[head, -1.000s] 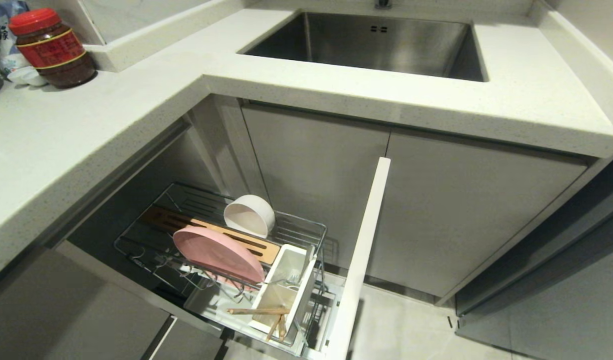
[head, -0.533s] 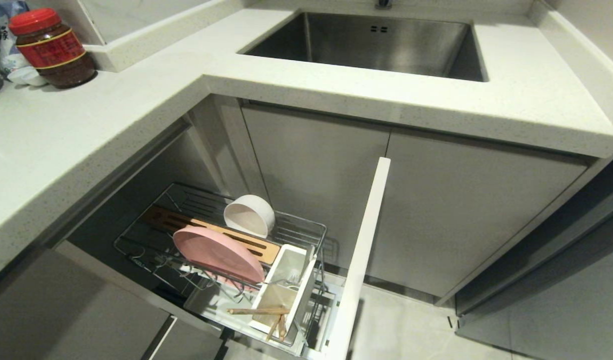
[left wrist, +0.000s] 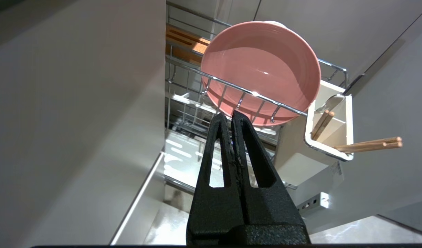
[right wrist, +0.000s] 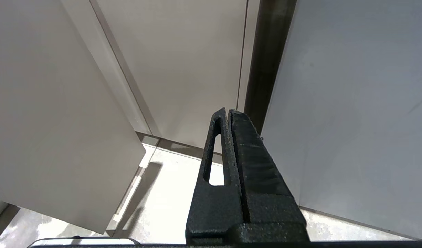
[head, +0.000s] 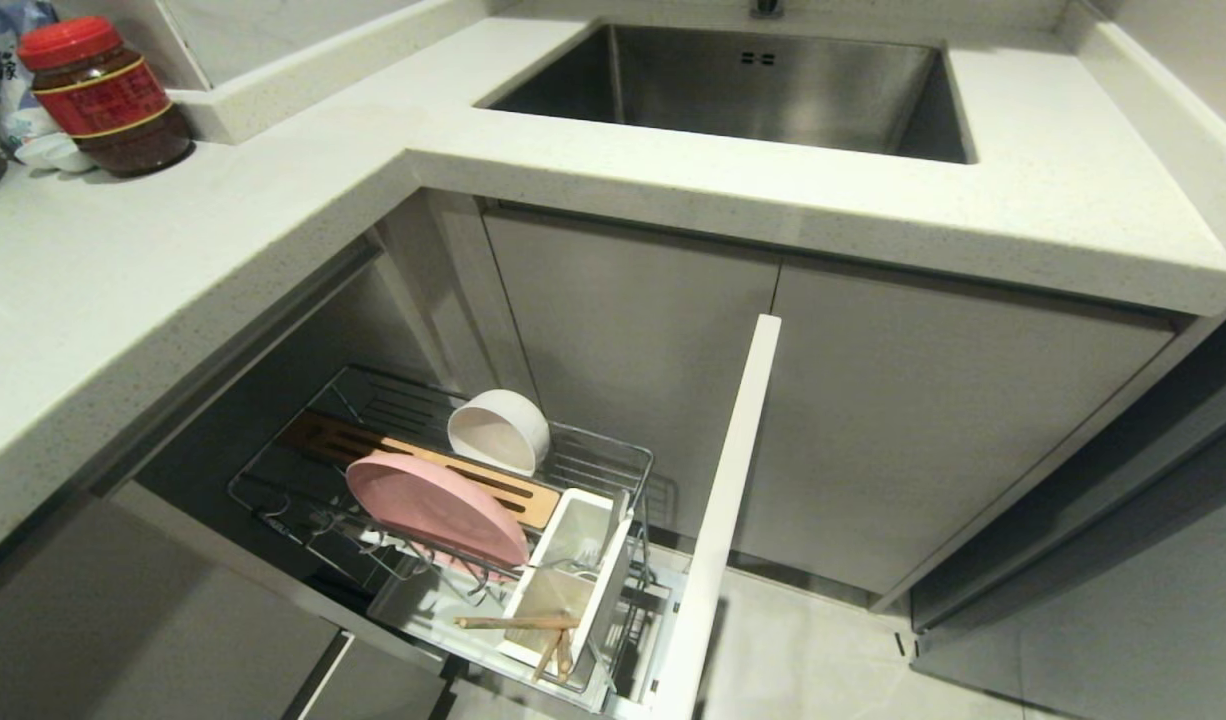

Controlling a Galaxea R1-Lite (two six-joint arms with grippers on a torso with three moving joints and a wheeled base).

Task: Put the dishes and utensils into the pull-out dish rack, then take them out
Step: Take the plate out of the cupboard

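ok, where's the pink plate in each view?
Head view: plate low and left of centre, leaning on edge in the rack, beside the bowl.
Left wrist view: plate fills the upper middle, behind a rack wire, beyond the shut left end effector.
Right wrist view: not in it; only cabinet panels and floor.
Shared landmark: the white utensil cup holding chopsticks, next to the plate.

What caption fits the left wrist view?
Shut left gripper faces pale-pink round plate upright in chrome wire rack; wooden chopsticks in white cup.
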